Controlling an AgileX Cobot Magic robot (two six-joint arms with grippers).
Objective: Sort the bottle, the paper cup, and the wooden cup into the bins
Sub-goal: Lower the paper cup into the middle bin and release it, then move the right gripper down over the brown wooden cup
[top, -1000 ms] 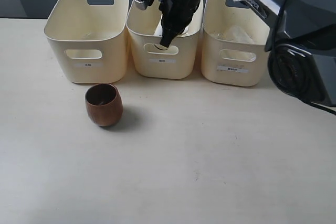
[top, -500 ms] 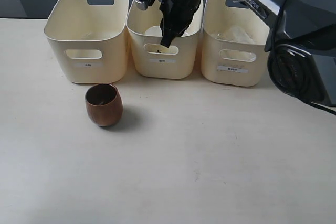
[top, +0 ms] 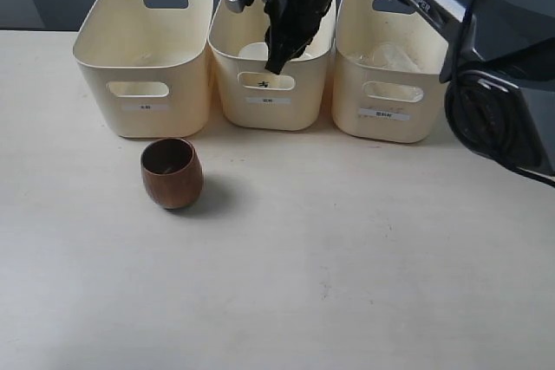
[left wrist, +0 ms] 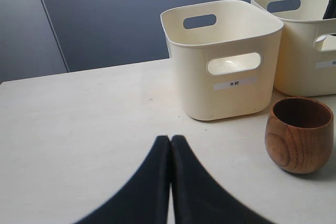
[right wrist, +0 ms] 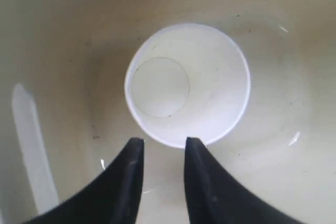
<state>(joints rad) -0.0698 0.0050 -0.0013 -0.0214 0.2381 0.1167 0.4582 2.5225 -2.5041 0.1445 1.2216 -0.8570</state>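
Observation:
The white paper cup [right wrist: 187, 85] stands upright inside the middle bin [top: 270, 114], its rim also showing in the exterior view [top: 258, 50]. My right gripper [right wrist: 164, 142] hangs open just above the cup's edge, holding nothing; from outside it sits over that bin [top: 276, 60]. The brown wooden cup [top: 172, 172] stands on the table in front of the left bin [top: 97, 84]. The clear bottle [top: 390, 56] shows faintly in the right bin [top: 381, 127]. My left gripper [left wrist: 170, 139] is shut and empty, high over the table, apart from the wooden cup [left wrist: 299, 142].
The three bins stand side by side along the table's back. The left bin [left wrist: 226, 93] has nothing showing in it. The right arm's dark body [top: 494, 101] reaches in from the right edge. A dark wall rises behind the table.
The right gripper has let go of the paper cup in the middle bin and lifted a little. The cup's rim now shows free. The wooden cup has not moved.

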